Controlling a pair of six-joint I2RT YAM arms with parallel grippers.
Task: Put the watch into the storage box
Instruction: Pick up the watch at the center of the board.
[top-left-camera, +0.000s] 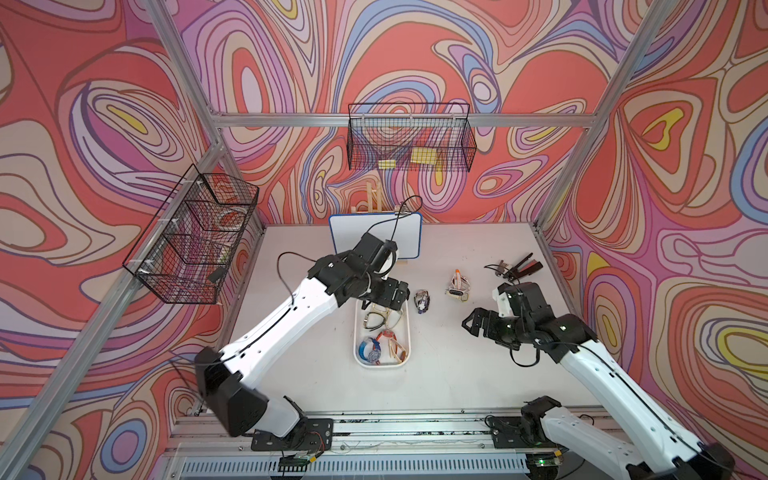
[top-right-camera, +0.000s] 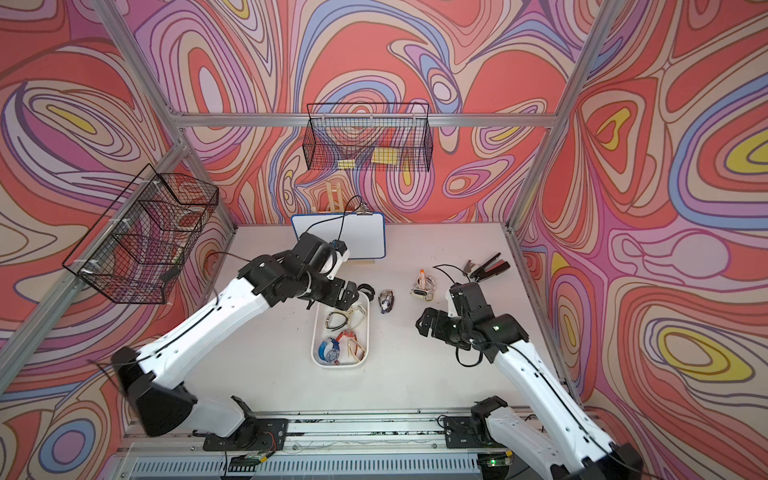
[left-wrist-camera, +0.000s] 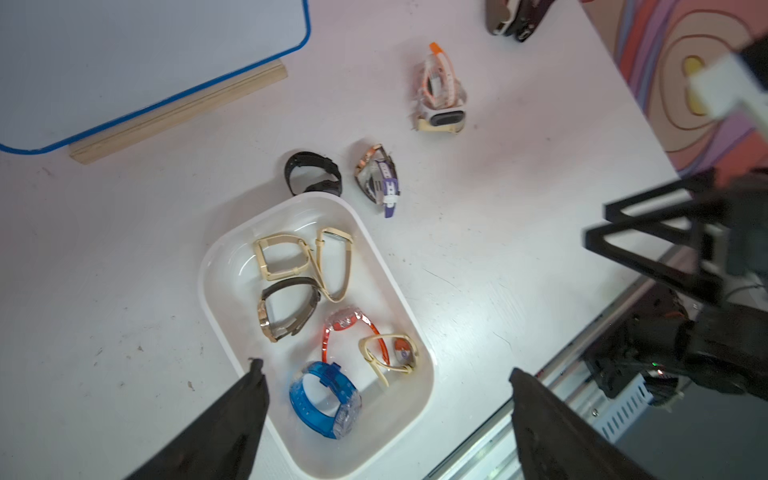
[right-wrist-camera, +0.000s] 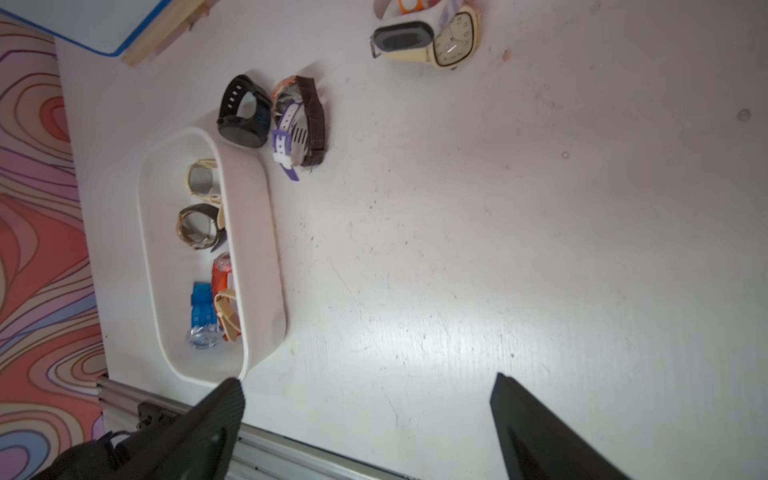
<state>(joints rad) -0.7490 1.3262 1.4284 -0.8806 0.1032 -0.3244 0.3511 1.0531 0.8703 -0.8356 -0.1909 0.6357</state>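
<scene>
Left end effector open above the storage box; black watch outside its rim.
The left end effector hangs over the box near the middle of the surface, jaws wide apart, nothing between them. Several watches lie inside, a blue watch among them. The black watch lies on the surface just outside the box's end nearest the whiteboard, beside a purple-strapped watch. The right end effector, likewise spread and empty, hovers nearer the right edge.

Both arms have white shells, black joints, and thin black cables.
</scene>
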